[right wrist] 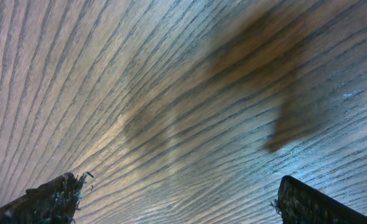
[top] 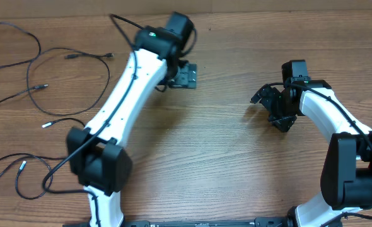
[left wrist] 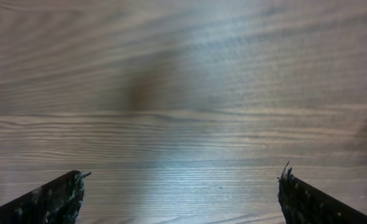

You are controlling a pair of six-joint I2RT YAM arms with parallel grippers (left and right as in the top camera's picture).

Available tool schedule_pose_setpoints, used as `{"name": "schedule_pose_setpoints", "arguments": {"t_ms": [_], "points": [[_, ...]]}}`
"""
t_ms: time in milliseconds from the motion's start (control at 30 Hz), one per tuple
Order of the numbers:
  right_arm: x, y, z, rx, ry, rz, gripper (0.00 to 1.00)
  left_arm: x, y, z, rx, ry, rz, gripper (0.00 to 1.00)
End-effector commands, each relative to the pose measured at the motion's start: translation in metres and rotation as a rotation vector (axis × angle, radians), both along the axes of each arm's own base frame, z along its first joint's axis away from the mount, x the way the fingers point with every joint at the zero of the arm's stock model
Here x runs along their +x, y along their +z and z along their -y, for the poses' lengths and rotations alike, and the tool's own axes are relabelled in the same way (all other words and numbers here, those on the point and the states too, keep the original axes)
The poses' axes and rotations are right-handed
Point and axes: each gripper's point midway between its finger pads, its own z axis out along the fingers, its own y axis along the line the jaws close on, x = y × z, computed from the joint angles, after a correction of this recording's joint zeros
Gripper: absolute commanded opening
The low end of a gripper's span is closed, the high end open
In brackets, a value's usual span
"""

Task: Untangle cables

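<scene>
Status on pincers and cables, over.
Left pincer open, empty. Right pincer open, empty. Thin black cables lie beyond left arm, none held. No obstruction seen.

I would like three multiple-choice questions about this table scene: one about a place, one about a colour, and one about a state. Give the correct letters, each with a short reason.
1. Where do the cables lie on the table?
A. At its far right edge.
B. In its middle.
C. On its left side, beside the left arm.

2. What colour are the cords of the cables?
A. White.
B. Black.
C. Red.

3. In what state are the left claw and the right claw?
A. Both open and empty.
B. Both shut on a cable.
C. Left shut, right open.

Answers:
1 C, because the overhead view shows the cables only on the left side.
2 B, because every cord looks black against the wood.
3 A, because each wrist view shows the claw spread wide over bare wood, holding nothing.
</scene>
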Motion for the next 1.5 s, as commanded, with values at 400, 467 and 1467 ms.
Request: {"name": "schedule_pose_setpoints", "arguments": {"t_ms": [400, 467, 1467], "points": [[0.0, -0.001, -0.001, -0.011, 0.012, 0.004, 1.0, -0.058, 0.112, -0.061, -0.055, 0.074, 0.384, 1.0], [0.0, -0.001, -0.001, -0.011, 0.012, 0.004, 1.0, -0.076, 0.11, -0.075, -0.069, 0.1, 0.431, 1.0], [0.0, -0.001, -0.001, -0.011, 0.012, 0.004, 1.0, -0.171, 0.071, -0.17, 0.013, 0.341, 0.565, 0.99]]}}
